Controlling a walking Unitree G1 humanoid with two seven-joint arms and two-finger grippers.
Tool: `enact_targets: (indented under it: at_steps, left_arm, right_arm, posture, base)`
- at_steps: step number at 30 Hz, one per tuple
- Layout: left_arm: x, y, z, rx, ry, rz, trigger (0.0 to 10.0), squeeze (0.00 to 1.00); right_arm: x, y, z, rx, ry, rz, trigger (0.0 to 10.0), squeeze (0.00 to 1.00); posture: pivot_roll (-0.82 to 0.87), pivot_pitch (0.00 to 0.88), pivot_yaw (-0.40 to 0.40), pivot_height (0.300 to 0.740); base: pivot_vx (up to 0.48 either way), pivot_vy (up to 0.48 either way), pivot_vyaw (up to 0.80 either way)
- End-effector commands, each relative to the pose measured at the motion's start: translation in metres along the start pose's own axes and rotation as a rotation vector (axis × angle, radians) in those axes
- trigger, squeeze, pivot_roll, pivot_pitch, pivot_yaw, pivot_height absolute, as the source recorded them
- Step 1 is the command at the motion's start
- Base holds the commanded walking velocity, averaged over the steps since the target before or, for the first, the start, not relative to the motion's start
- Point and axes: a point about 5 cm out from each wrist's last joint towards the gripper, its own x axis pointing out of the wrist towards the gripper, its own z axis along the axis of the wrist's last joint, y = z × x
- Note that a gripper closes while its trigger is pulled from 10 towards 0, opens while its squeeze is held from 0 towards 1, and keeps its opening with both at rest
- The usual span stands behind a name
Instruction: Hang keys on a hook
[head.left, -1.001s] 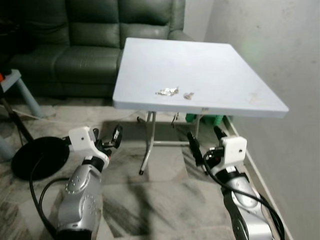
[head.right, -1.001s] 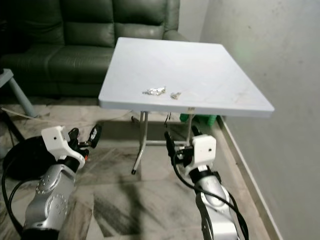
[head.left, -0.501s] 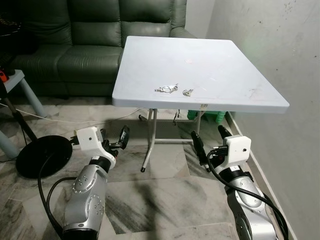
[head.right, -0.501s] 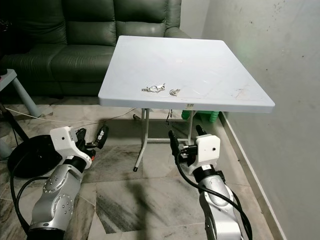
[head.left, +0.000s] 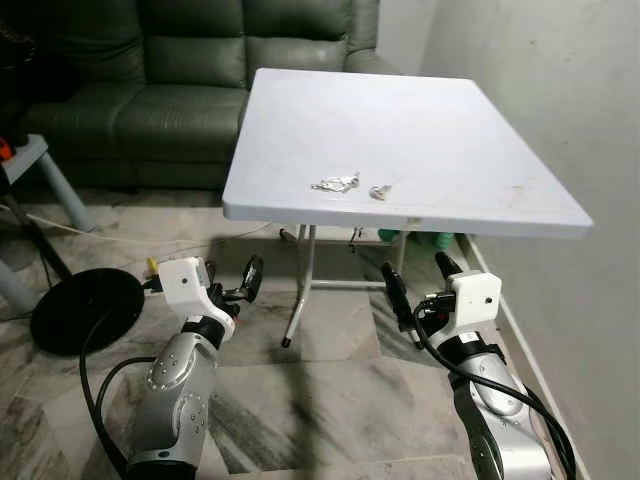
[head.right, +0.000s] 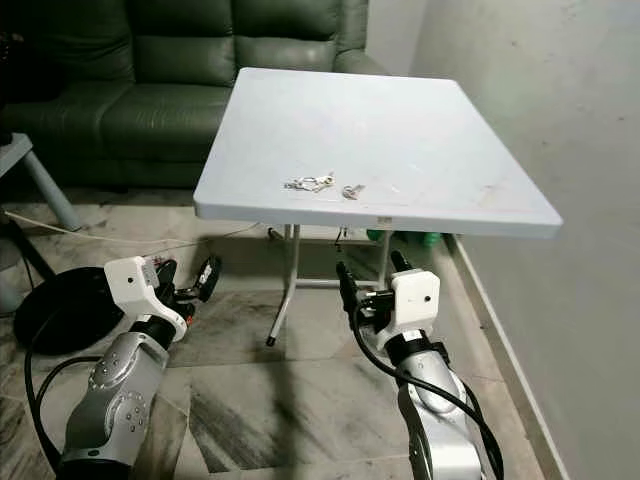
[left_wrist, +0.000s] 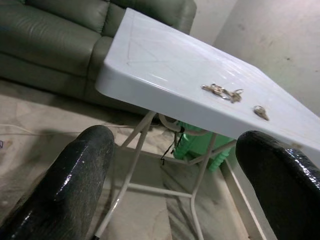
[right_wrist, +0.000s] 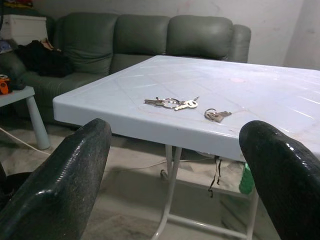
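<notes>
A bunch of keys on a ring (head.left: 335, 183) lies near the front edge of the white folding table (head.left: 450, 130), with a smaller single key (head.left: 379, 191) just to its right. The same bunch (right_wrist: 170, 103) and the small key (right_wrist: 216, 114) lie on the tabletop in the right wrist view, and again as keys (left_wrist: 222, 91) in the left wrist view. My left gripper (head.left: 232, 283) is held open in front of the table's front left. My right gripper (head.left: 420, 293) is held open in front of the table's front right. Both hold nothing.
A dark green sofa (head.left: 150, 90) stands behind the table on the left. A black round stand base (head.left: 75, 310) and a grey stool leg (head.left: 55, 185) are at the left. A plain wall (head.left: 560, 90) runs along the right. Something green (head.left: 425, 238) sits under the table.
The view has shifted and sharpened as I came a little closer to the table. The keys have not moved. Both grippers stay open.
</notes>
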Motion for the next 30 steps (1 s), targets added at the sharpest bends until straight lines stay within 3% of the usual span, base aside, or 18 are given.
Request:
enact_targets:
  at_steps: [1,16,30]
  left_arm:
    - [0.0018,-0.0057,0.0008,0.009,0.003,-0.023,10.0,0.00]
    - [0.0020,-0.0078,-0.0007,0.003,0.006,-0.026,10.0,0.00]
    - [0.0030,-0.0080,0.0003,-0.016,-0.002,-0.022,10.0,0.00]
  right_arm:
    - [0.0008,-0.0014,0.0011,0.001,0.001,0.001,10.0,0.00]
    - [0.0008,-0.0008,0.0010,0.003,0.002,0.008,10.0,0.00]
    - [0.0022,0.0006,0.0007,0.008,0.001,0.018,10.0,0.00]
  posture:
    - [-0.07,0.000,-0.056,0.740]
    - [-0.07,0.000,-0.058,0.740]
    - [-0.07,0.000,-0.061,0.740]
  base:
    - [0.352,0.000,0.00]
    - [0.348,0.000,0.00]
    - [0.304,0.338,0.00]
